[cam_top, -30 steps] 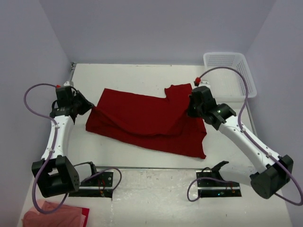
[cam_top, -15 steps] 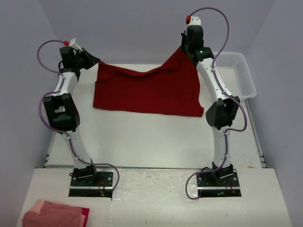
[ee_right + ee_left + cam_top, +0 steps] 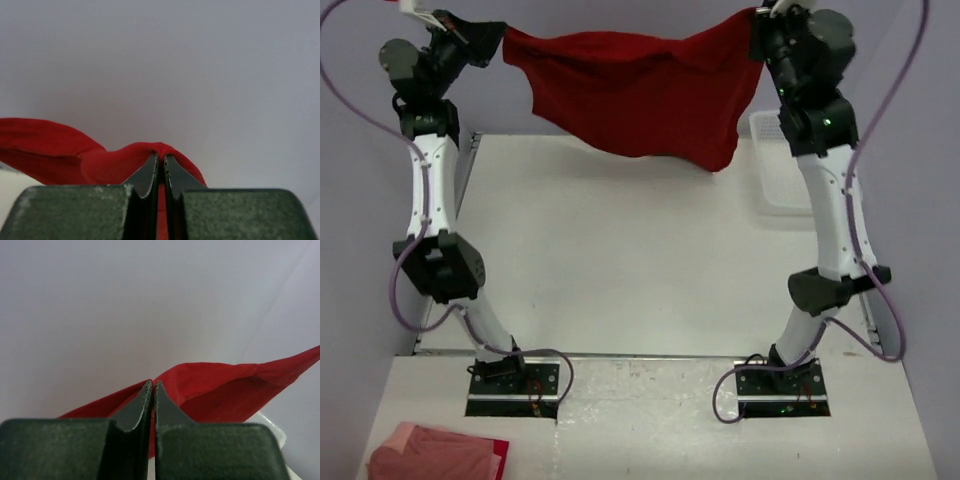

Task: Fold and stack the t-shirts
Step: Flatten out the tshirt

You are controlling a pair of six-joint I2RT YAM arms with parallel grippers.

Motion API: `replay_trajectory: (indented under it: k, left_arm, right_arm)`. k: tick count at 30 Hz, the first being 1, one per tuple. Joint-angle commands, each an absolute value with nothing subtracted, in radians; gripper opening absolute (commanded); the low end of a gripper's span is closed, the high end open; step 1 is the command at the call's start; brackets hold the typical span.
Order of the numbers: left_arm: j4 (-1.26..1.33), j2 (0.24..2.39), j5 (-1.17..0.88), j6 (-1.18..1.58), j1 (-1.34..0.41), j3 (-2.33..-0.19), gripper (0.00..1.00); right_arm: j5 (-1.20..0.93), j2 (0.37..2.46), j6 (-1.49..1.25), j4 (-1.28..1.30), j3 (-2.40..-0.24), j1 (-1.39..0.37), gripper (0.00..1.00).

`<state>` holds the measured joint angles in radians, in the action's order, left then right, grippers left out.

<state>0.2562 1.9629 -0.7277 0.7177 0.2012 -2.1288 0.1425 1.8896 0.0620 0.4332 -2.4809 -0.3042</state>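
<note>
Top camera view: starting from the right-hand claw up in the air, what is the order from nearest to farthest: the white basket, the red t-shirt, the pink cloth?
1. red t-shirt: pinched in the right gripper itself, hanging away to its left.
2. white basket: far right side, below the gripper.
3. pink cloth: near-left corner, farthest by a clear margin.

T-shirt (image 3: 640, 95) above the table (image 3: 640, 270) — between left gripper (image 3: 504, 36) and right gripper (image 3: 757, 27), basket (image 3: 775, 192) at far right
</note>
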Motion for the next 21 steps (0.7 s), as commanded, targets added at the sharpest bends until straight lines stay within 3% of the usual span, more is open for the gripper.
replay_trajectory:
  k: [1,6,9,15,21]
  left_arm:
    - [0.394,1.643,-0.732,0.670,0.190,-2.002,0.00]
    - [0.312,1.291,-0.693,0.586,0.176,-1.769,0.00]
    - [0.186,1.175,-0.663,0.548,0.176,-1.773,0.00]
    - [0.077,1.141,-0.637,0.491,0.176,-1.868,0.00]
    - [0.058,1.291,-0.607,0.501,0.176,-1.959,0.00]
  right_arm:
    - [0.147,1.629,0.170,0.365,-2.476,-0.398,0.00]
    - [0.179,1.406,0.233,0.451,-2.376,-0.547,0.00]
    - [0.224,1.332,0.254,0.511,-2.393,-0.642,0.00]
    - [0.349,1.275,0.362,0.517,-2.405,-0.880,0.00]
    - [0.426,1.295,0.494,0.362,-2.297,-0.888,0.00]
